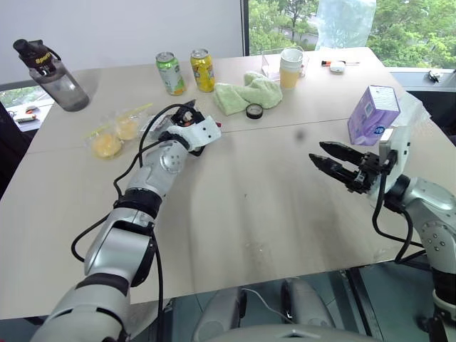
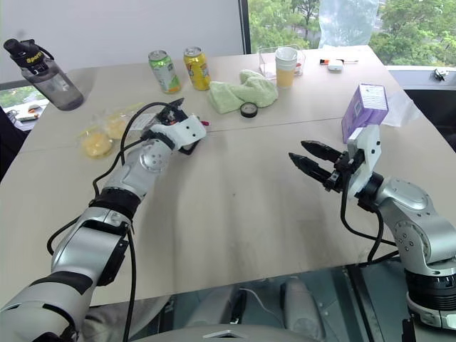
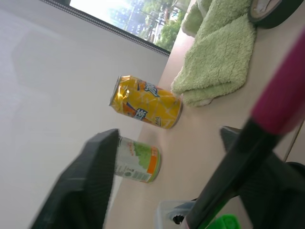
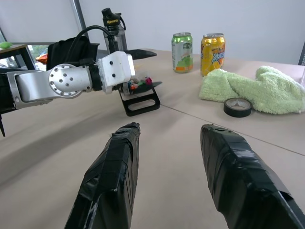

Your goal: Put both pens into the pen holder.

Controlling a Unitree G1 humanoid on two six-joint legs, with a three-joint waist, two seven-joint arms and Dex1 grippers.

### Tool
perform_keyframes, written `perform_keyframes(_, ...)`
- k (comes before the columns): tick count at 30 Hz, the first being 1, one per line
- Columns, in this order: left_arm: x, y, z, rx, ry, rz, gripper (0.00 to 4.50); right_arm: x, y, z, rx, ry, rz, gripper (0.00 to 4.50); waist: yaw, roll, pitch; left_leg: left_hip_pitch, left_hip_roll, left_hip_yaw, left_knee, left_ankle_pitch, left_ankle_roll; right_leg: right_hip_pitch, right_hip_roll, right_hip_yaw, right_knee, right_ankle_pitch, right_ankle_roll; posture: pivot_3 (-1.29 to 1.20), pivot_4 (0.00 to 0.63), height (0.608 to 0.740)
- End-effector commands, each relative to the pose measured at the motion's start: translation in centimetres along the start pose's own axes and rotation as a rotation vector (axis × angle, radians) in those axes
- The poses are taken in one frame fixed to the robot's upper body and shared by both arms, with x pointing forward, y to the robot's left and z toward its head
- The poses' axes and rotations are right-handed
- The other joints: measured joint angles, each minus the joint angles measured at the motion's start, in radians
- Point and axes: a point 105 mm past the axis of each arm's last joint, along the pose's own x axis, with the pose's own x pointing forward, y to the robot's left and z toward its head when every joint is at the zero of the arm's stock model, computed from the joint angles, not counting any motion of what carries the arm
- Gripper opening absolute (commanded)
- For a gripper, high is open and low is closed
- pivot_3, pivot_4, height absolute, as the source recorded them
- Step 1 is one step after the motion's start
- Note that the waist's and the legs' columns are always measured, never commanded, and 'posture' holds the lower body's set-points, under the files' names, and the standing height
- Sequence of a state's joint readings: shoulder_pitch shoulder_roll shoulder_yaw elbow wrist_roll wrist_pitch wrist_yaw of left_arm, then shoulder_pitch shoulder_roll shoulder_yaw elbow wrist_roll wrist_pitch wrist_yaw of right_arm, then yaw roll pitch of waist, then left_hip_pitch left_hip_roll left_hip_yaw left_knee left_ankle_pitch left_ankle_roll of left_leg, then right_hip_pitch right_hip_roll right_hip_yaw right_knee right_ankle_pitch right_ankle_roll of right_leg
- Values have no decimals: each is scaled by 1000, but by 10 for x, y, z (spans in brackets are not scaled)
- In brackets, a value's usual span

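My left gripper [image 1: 191,117] reaches over the pen holder [image 4: 143,106], a small clear box with colourful marker ends [image 4: 138,85] showing in it. In the left wrist view its two black fingers [image 3: 83,186] stand wide apart, open. The pink pen [image 3: 281,95], with its dark middle, runs slanted between them, close to one finger, and its lower end goes down into the holder's mouth. My right gripper [image 1: 317,152] hovers above the table's right side, open, with nothing between its fingers [image 4: 112,181].
Behind the holder stand a green can [image 1: 171,73] and a yellow can [image 1: 202,70], beside a green towel [image 1: 248,92] and a tape roll [image 1: 254,111]. A bag of yellow food [image 1: 114,132] lies left of the holder, a bottle [image 1: 53,75] far left, a purple box [image 1: 374,114] right.
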State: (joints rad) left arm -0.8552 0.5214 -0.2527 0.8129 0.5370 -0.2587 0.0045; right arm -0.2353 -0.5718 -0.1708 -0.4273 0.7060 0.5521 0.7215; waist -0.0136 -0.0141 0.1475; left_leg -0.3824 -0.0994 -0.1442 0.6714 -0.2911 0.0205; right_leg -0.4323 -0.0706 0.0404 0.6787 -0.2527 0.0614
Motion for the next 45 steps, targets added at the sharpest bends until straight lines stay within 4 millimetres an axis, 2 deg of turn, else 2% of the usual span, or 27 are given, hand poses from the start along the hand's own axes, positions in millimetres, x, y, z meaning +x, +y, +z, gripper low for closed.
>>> perform_keyframes(1, 3, 19, -1, 10, 8, 60, 4489, 3, 8, 16, -48, -37, 30, 2167, 1, 0, 0, 0, 0, 0, 0, 0, 0, 0, 0, 0, 0, 0, 0, 0, 150, 740)
perform_keyframes(11, 6, 31, -6, -87, 42, 117, 4489, -1, 5, 11, -45, -31, 25, 2167, 0, 0, 0, -1, 0, 0, 0, 0, 0, 0, 0, 0, 0, 0, 0, 0, 150, 740)
perform_keyframes(15, 5, 29, -16, -231, 100, 127, 4489, -3, 4, 7, -44, -30, 21, 2167, 0, 0, 0, 0, 0, 0, 0, 0, 0, 0, 0, 0, 0, 0, 0, 0, 150, 740)
perform_keyframes(23, 2, 20, -27, -241, 174, 78, 4489, -9, 2, -1, -46, -26, 15, 2167, -2, 0, 0, 0, 0, 0, 0, 0, 0, 0, 0, 0, 1, 0, 0, 0, 150, 740)
perform_keyframes(24, 2, 21, -29, -265, 189, 85, 4489, -9, 1, -2, -46, -25, 14, 2167, -3, 0, 0, 0, 0, 0, 0, 0, 0, 0, 0, 0, 1, 0, 0, 0, 150, 740)
perform_keyframes(27, 1, 22, -35, -516, 230, 137, 4489, -10, 1, -4, -47, -24, 14, 2167, -3, 0, 0, 0, 0, 0, 1, 0, 0, 0, 0, 0, 1, 0, 0, 0, 150, 740)
perform_keyframes(31, 4, 23, -29, -514, 207, 119, 4489, -9, 0, -5, -49, -27, 15, 2167, -3, 0, 0, 0, 0, 0, 2, 0, 0, 0, 0, 0, 1, 0, 0, 0, 150, 740)
perform_keyframes(34, 8, 17, -9, -487, 113, 62, 4489, -11, -1, -6, -51, -24, 17, 2167, -1, 0, 0, 0, 0, 0, 1, 0, 0, 0, 0, 0, 1, 0, 0, 0, 150, 740)
perform_keyframes(38, 8, 12, 1, -497, 70, 46, 4489, -12, -1, -6, -53, -20, 15, 2167, 0, 0, 0, -1, 0, 0, 2, 0, 0, 0, 0, 0, 1, 0, 0, 0, 150, 740)
perform_keyframes(45, 7, 8, 3, -383, 66, 17, 4489, -10, 1, -5, -57, -20, 14, 2167, -1, 0, 0, 0, 0, 0, 2, 0, 0, 0, 0, 0, 1, 0, 0, 0, 150, 740)
